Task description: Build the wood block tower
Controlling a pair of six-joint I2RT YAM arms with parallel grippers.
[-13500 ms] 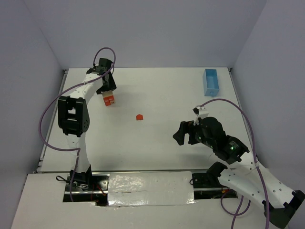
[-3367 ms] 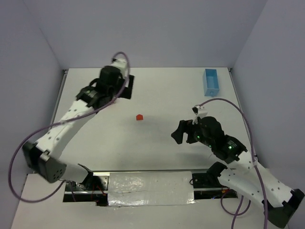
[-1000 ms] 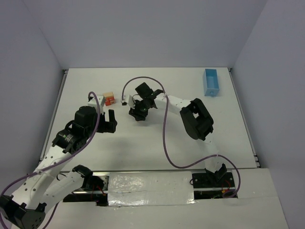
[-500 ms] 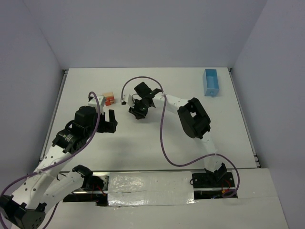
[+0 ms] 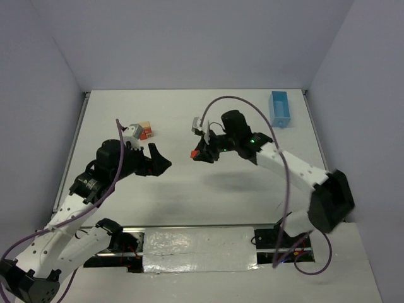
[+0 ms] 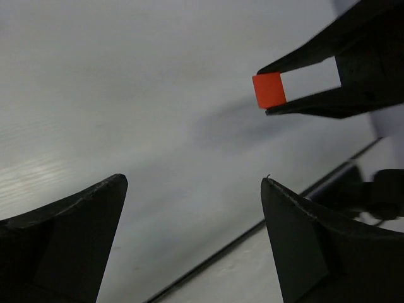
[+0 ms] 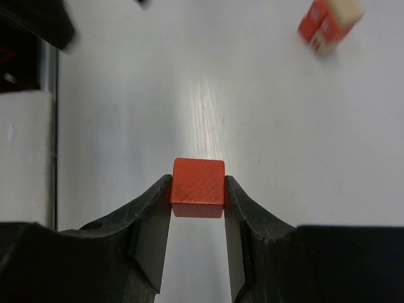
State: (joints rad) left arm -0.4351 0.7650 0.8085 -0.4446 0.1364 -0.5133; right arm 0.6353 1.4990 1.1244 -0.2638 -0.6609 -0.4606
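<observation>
White tabletop (image 5: 189, 120) between pale walls fills the top view; the right gripper (image 5: 199, 154) hangs over its middle, jaws pinched on a red-orange cube (image 5: 196, 153) held at the very fingertips; the left gripper (image 5: 160, 161) sits just left of that cube, jaws spread wide and empty; a stack of red and tan blocks (image 5: 144, 131) rests on the table beyond the left gripper; a light-blue tray (image 5: 279, 108) lies well off to the right gripper's far right. From the left wrist, two dark fingers (image 6: 63, 233) stand far apart with nothing between them; ahead and to the upper right, the cube (image 6: 269, 90) shows clamped in the other arm's tips — clear of the table, its shadow below. From the right wrist, the cube (image 7: 198, 187) fills the gap between both fingers (image 7: 151, 221); the stack (image 7: 328, 24) lies ahead, up and right.
</observation>
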